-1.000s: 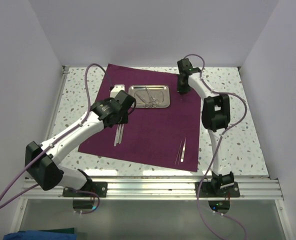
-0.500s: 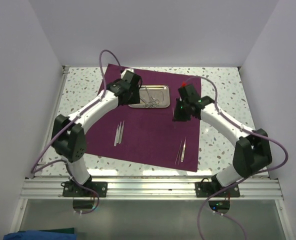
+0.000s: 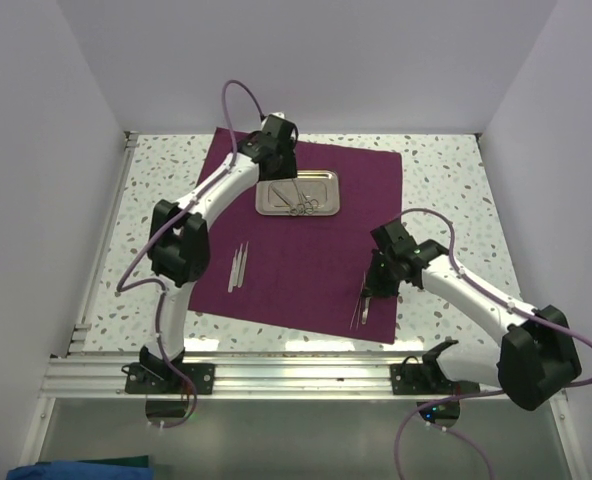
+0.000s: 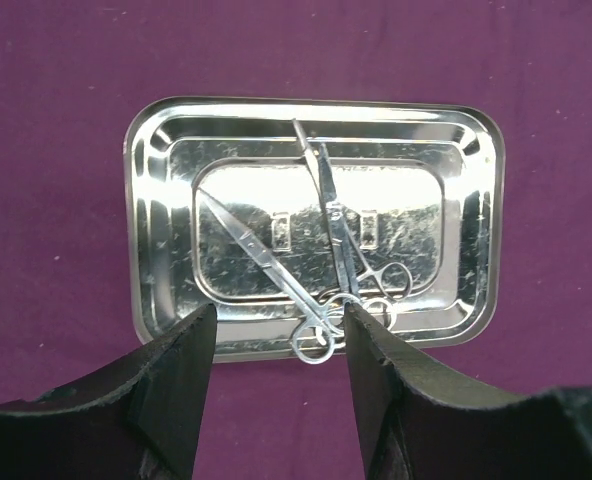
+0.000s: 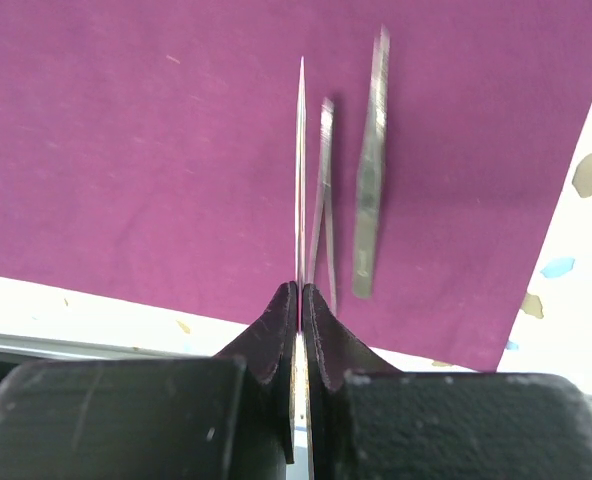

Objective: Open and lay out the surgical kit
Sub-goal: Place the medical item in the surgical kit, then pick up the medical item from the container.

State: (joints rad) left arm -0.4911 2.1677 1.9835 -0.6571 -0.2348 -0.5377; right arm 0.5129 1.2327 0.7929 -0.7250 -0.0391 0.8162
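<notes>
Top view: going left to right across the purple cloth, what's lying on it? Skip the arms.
left tweezers → tray → right tweezers

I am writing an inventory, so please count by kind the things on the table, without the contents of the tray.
Purple cloth: 1
Steel tray: 1
Tweezers: 6, one in the right pincer
Total: 8

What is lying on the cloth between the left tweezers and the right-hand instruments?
Nothing: the top view shows only bare purple cloth between the left tweezers and the right-hand instruments.
</notes>
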